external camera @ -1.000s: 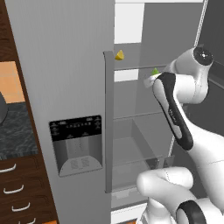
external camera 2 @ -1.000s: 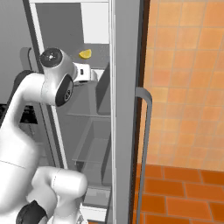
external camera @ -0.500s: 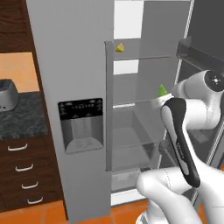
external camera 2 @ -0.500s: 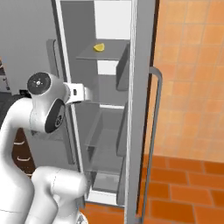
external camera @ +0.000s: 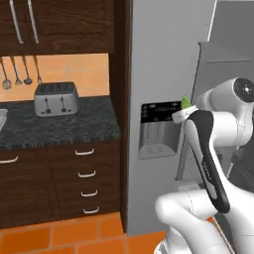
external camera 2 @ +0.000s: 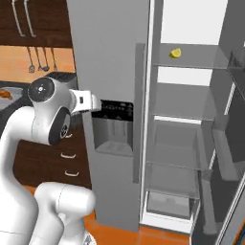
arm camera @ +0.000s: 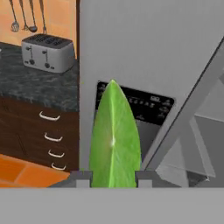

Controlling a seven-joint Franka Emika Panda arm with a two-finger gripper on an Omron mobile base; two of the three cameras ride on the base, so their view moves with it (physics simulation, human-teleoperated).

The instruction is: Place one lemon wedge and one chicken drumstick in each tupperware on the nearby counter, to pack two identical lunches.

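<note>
A lime green lemon wedge (arm camera: 114, 140) stands upright between my finger tips, and my gripper (arm camera: 113, 177) is shut on it. In the left base view the same wedge (external camera: 185, 102) peeks above the gripper (external camera: 183, 108), which hangs in front of the fridge's dispenser door. A bright yellow lemon wedge (external camera 2: 176, 52) lies on an upper shelf of the open fridge. The dark marbled counter (external camera: 64, 128) lies to the left. At the far left edge a small orange-golden piece (external camera 2: 5, 93), perhaps a chicken drumstick, rests on something pale. Whether that is a tupperware I cannot tell.
A steel toaster (external camera: 55, 98) stands on the counter under hanging utensils (external camera: 20, 69). Dark wood drawers (external camera: 87, 173) with silver handles sit below. The grey fridge door with its black dispenser panel (external camera: 159, 113) is straight ahead, and the open fridge compartment (external camera 2: 182, 143) lies to the right.
The whole picture has shifted: the base has moved, so the counter and toaster have come into view left of the fridge. The gripper stays shut on the green wedge.
</note>
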